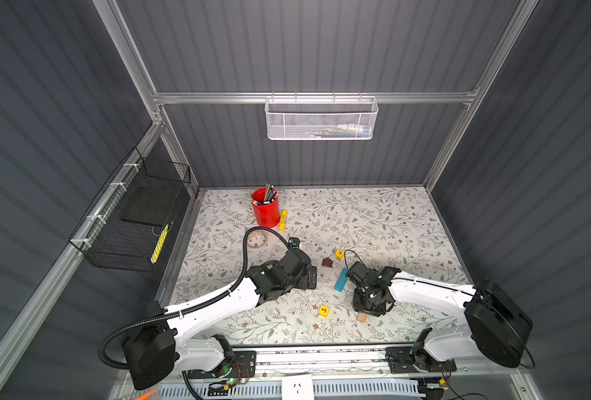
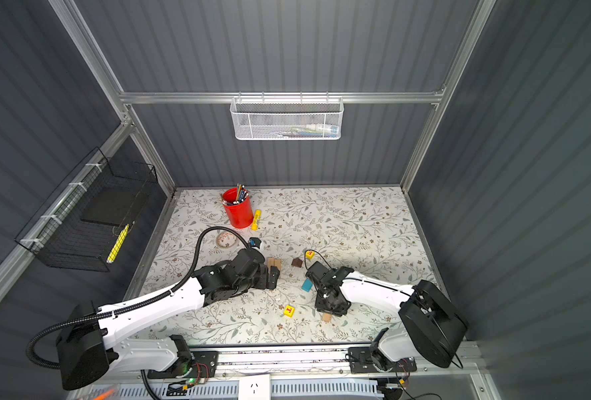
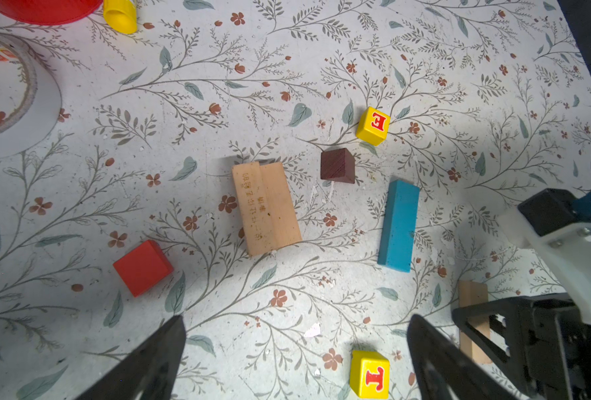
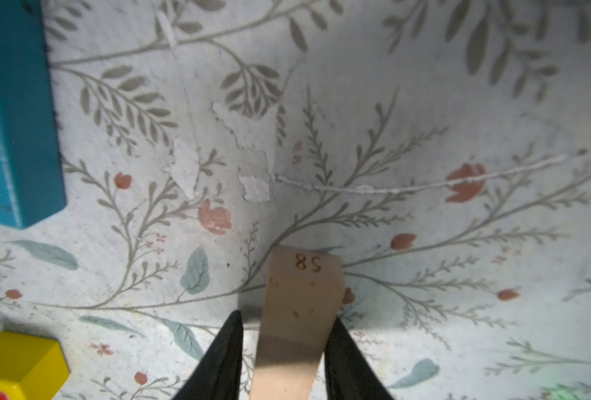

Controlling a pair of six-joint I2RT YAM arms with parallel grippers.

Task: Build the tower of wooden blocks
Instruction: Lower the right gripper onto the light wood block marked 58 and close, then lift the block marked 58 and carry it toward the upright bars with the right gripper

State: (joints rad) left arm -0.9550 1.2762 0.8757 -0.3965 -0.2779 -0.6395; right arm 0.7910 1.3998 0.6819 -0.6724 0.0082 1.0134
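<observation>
Right gripper [image 4: 287, 316] astride lone tan oblong [image 4: 304, 287], flat on mat [image 4: 425, 104] near yellow I cube [image 3: 370, 375]; clamp not confirmable. Left gripper [image 3: 297, 320] spread, empty. Step: pickup (nothing visibly stacked). Next: lift, carry to paired tan oblongs [image 3: 266, 207].

Leafy floral print covers the tabletop [image 3: 218, 52] beneath a blue oblong [image 3: 398, 225], red cube [image 3: 143, 267] and yellow red-lettered cube [image 3: 373, 125].

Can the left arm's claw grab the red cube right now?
Probably yes. The left claw is wide open, and the red cube sits alone with bare table all around it. The tan blocks lie apart from it, so nothing seems to be in the way.
</observation>
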